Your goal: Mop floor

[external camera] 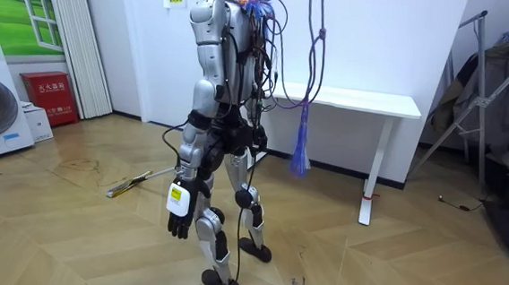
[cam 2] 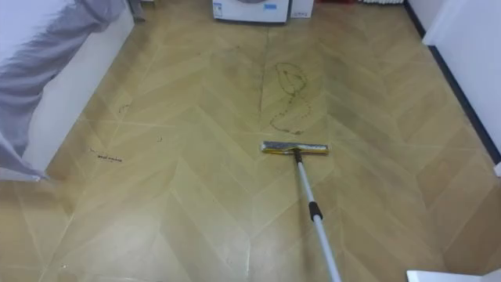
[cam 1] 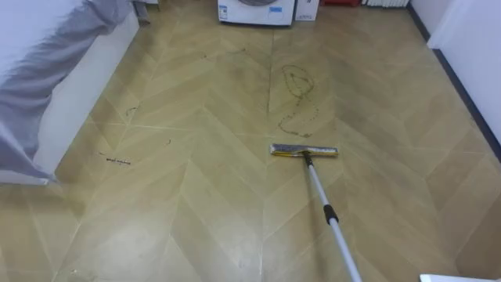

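Observation:
A mop lies with its flat head [cam 1: 304, 150] on the wooden floor just in front of me. Its grey handle [cam 1: 329, 211] rises toward me and leaves the bottom edge of the eye views right of centre. Dark scribbled dirt marks [cam 1: 297, 98] sit on the floor just beyond the mop head. In the room view I stand upright facing the room view's left, with the mop head [external camera: 127, 187] on the floor ahead of me. My left hand [external camera: 177, 220] hangs at my side, fingers relaxed and holding nothing. The handle's upper end and my right hand are hidden behind my body.
A white bed base with grey cloth [cam 1: 47, 78] lines the left. Small dark marks [cam 1: 117, 160] lie near it. A washing machine [cam 1: 257, 9] stands ahead and a white wall with dark skirting [cam 1: 470, 55] runs along the right. Behind me stand a white table [external camera: 356, 100] and a drying rack [external camera: 500, 106].

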{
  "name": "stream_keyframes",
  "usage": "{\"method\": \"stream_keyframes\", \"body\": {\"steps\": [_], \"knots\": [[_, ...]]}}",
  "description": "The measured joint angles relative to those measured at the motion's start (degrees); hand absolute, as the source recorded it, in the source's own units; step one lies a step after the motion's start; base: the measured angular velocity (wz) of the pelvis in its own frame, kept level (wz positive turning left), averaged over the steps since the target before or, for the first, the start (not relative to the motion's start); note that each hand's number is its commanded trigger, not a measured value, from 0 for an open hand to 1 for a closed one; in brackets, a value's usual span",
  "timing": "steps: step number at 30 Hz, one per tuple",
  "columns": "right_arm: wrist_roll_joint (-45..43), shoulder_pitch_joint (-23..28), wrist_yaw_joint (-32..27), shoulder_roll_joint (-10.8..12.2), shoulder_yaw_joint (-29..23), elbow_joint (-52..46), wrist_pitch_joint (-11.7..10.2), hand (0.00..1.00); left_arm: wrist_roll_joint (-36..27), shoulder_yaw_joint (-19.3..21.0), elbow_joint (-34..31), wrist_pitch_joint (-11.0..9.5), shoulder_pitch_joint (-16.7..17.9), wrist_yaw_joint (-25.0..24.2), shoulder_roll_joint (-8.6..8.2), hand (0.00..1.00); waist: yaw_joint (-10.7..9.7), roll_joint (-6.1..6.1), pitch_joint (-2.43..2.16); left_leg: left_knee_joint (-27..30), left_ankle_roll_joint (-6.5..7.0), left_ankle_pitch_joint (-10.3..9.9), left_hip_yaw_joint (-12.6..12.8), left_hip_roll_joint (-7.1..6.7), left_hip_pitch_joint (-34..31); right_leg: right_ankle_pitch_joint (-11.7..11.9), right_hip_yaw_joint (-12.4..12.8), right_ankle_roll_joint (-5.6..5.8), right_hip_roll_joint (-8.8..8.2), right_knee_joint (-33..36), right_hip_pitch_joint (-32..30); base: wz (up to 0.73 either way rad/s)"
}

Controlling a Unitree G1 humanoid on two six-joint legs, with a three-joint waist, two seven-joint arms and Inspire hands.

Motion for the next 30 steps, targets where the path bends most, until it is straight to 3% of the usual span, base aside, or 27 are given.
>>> {"method": "stream_keyframes", "body": {"steps": [7,30], "knots": [[0.0,-0.1,0.5,-0.1,-0.1,-0.2,-0.1,1.00,-0.1,-0.7,0.1,-0.2,0.0,-0.3,-0.05,0.00,0.0,0.66,-0.02,0.0,-0.01,0.0,0.0,0.02,-0.2,0.0,0.0,0.00,0.01,0.1,-0.3,0.00],[1.6,-0.1,1.8,-0.4,-0.1,-0.3,-0.2,1.00,-0.1,-0.9,0.4,0.2,0.3,-3.2,0.41,0.00,0.0,0.52,-0.05,0.8,0.01,0.0,-0.7,0.05,-2.3,0.0,-0.5,0.00,0.07,1.1,-2.3,0.02]]}}
